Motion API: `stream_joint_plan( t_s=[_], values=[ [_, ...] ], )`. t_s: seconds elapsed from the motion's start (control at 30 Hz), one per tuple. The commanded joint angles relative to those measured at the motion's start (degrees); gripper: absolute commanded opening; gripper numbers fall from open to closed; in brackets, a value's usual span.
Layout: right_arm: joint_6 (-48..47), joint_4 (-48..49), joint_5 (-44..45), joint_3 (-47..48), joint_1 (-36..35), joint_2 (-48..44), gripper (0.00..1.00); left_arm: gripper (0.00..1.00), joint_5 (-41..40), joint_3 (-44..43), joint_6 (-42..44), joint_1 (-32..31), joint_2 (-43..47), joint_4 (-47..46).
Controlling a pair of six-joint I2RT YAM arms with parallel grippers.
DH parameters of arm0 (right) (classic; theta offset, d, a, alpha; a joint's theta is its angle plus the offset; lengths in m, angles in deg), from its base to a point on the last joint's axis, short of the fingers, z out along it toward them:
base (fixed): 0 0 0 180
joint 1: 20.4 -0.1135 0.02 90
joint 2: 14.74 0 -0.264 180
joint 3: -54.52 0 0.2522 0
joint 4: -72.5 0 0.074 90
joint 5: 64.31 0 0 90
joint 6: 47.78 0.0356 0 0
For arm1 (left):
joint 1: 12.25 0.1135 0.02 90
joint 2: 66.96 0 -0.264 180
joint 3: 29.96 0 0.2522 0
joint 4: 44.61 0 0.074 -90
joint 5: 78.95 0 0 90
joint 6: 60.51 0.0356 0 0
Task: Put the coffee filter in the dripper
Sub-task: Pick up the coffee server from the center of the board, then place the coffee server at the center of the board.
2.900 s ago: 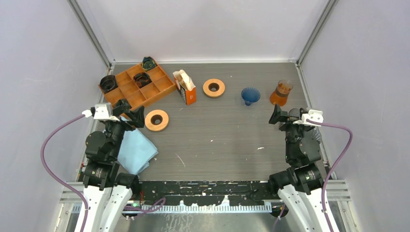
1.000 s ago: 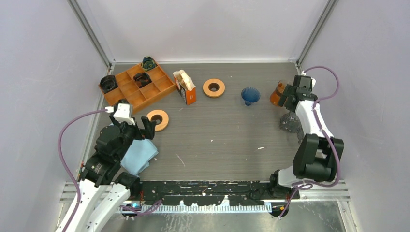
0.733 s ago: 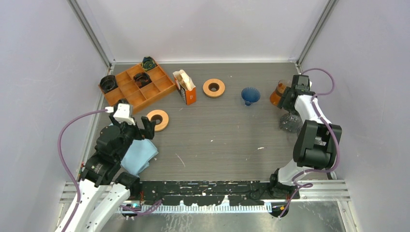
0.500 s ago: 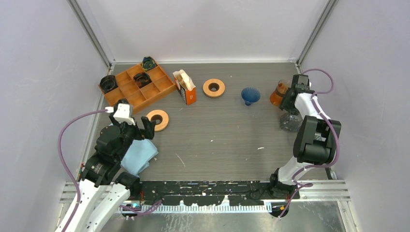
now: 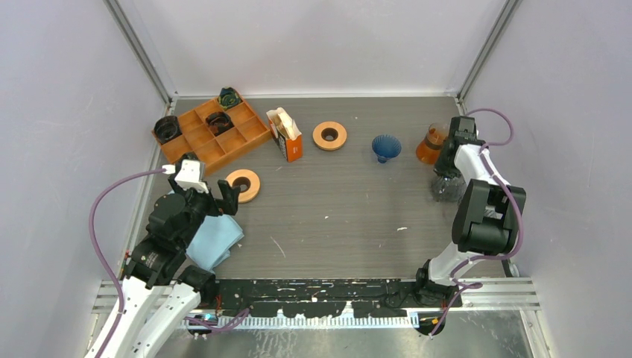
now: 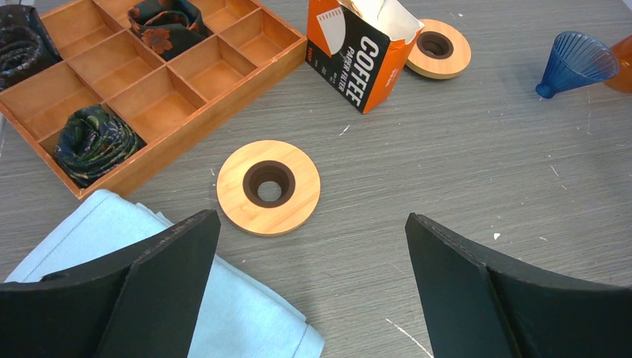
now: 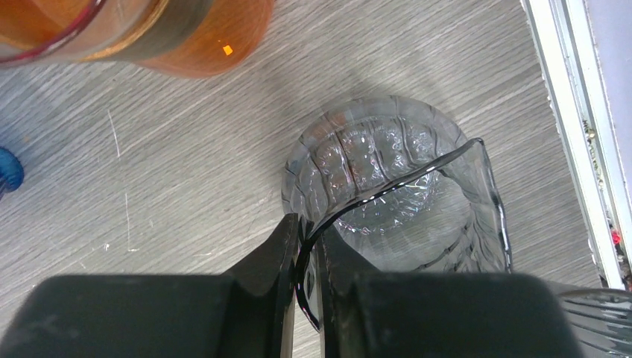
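White coffee filters (image 6: 378,10) poke out of an orange and black box (image 5: 285,135) at the back centre. A clear ribbed glass dripper (image 5: 446,187) stands at the right edge, and my right gripper (image 7: 307,227) is shut on its near rim (image 7: 387,186), one finger inside and one outside. In the top view that right gripper (image 5: 450,167) reaches down beside an orange glass carafe (image 5: 432,143). A blue dripper (image 5: 386,147) stands left of the carafe. My left gripper (image 6: 310,216) hangs open and holds nothing, just short of a wooden ring (image 6: 268,186).
A wooden compartment tray (image 5: 240,135) with dark rolled cloths sits at the back left. A light blue cloth (image 5: 212,239) lies under the left arm. A second wooden ring (image 5: 329,135) lies beside the filter box. The metal frame rail (image 7: 574,134) runs close to the clear dripper.
My right gripper has come down over the clear dripper and its jaws have closed on the rim. The left arm has stayed where it was over the last second.
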Motion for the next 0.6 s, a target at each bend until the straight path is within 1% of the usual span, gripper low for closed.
stream_joint_plan(
  t_s=[0.0,0.07,0.27,0.43,0.57],
  values=[
    [-0.67,0.27,-0.59,-0.49,-0.54,-6.06,0.04,0.99,0.26,-0.48,1.31,-0.33,0.04,-1.27],
    [-0.82,-0.1,-0.68,-0.62,-1.65,-6.88,0.01,0.99,0.22,-0.55,1.45,-0.33,-0.08,-1.23],
    [-1.54,-2.39,0.06,-0.37,-7.31,-9.07,0.01,0.99,-0.61,-0.9,1.64,-0.38,-0.68,-0.93],
    [-4.15,-6.16,0.49,1.29,-13.82,-10.28,0.01,0.99,-0.7,-1.15,1.7,-0.29,-1.15,-0.6],
    [-6.03,-8.94,2.24,2.83,-20.93,-10.93,0.01,0.99,-0.87,-1.41,1.69,-0.26,-1.57,-0.31]
  ],
)
